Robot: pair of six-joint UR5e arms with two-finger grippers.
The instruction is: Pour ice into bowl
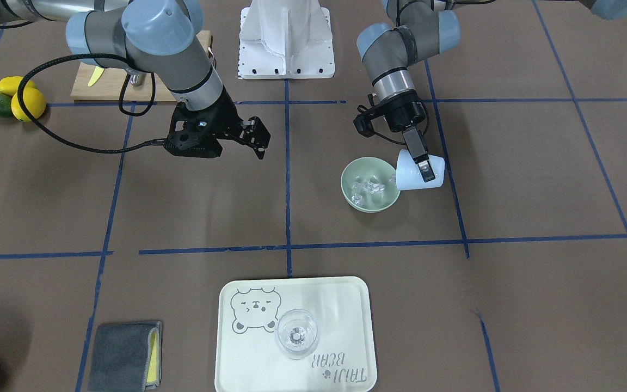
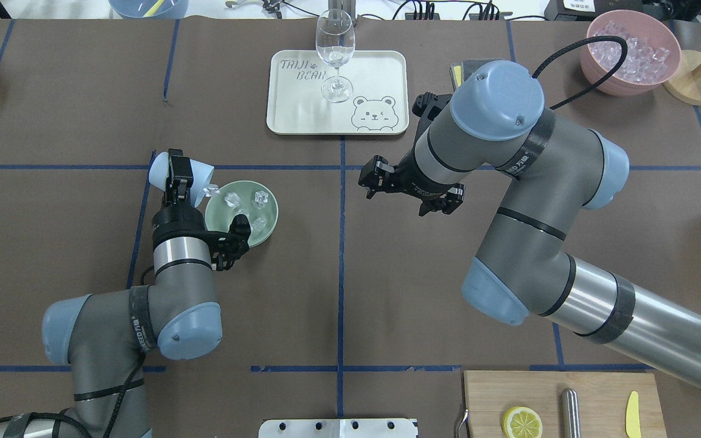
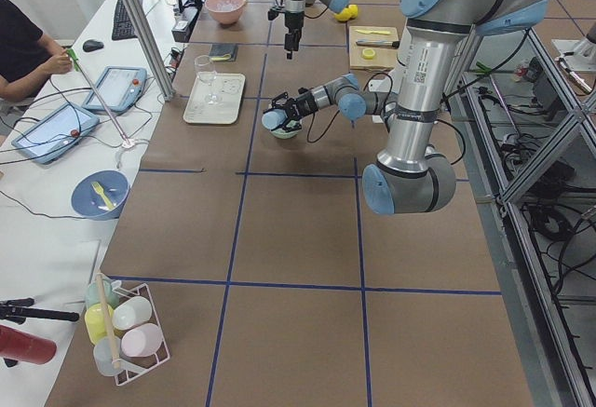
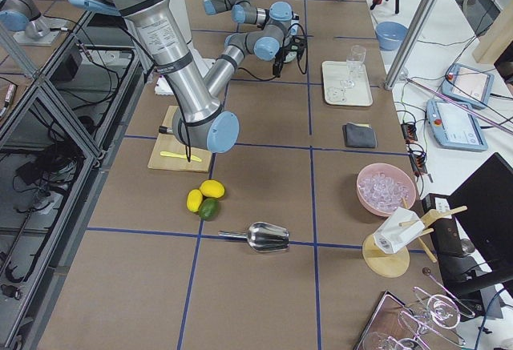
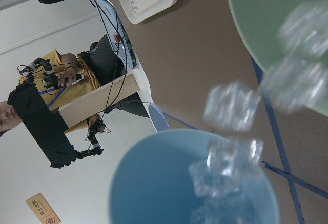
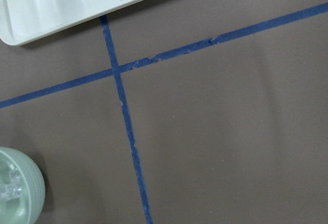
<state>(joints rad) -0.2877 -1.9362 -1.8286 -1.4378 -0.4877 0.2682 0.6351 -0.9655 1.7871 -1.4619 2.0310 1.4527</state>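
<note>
Left gripper clamping tipped light blue cup, mouth hanging over rim of mint-green bowl. Ice lying in bowl, more cubes spilling mid-air from cup (blurred in wrist view). Right gripper hovering over brown table, well apart from bowl, fingers apparently spread wide, gripping nothing. Wine glass standing on bear tray.

A brown desk is marked into large squares by blue tape lines. Beside it runs a white bench with slanting metal posts.
</note>
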